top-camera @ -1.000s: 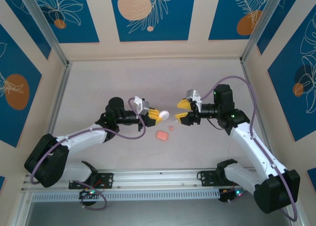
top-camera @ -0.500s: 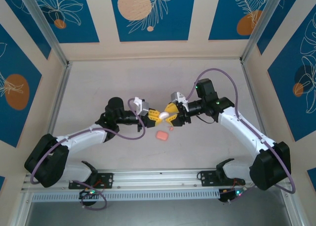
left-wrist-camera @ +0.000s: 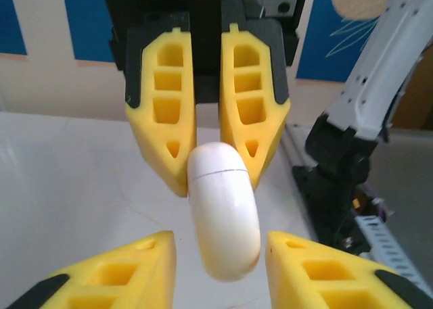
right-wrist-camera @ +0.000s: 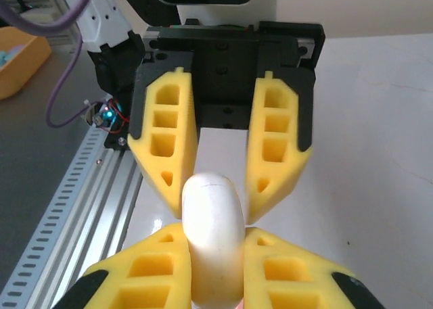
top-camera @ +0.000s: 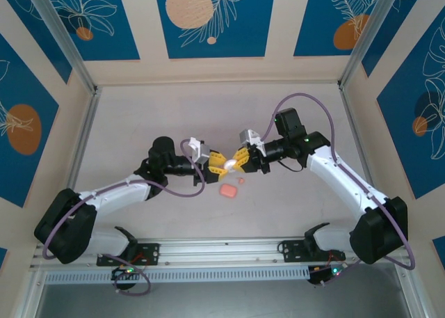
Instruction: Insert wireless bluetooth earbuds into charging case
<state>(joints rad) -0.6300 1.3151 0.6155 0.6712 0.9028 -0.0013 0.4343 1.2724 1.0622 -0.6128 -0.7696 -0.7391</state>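
A white rounded disc (top-camera: 230, 164) with a thin seam hangs above the table between my two grippers. In the right wrist view my right gripper (right-wrist-camera: 215, 238) is shut on the white disc (right-wrist-camera: 213, 234). My left gripper (left-wrist-camera: 220, 241) stands open around the disc's (left-wrist-camera: 224, 214) other end, with a gap on each side. In the top view the left gripper (top-camera: 217, 162) and right gripper (top-camera: 240, 161) face each other tip to tip. The salmon-pink charging case (top-camera: 227, 191) lies on the table just below them. One tiny pink earbud (top-camera: 241, 180) lies beside the case, to its upper right.
The tabletop (top-camera: 208, 116) is pale and walled on three sides. An aluminium rail (top-camera: 222, 248) with the arm bases runs along the near edge. Purple cables loop above both arms.
My right gripper came in from the right and shut on the white disc. My left gripper, which held the disc, has opened. The pink case and earbud have not moved.
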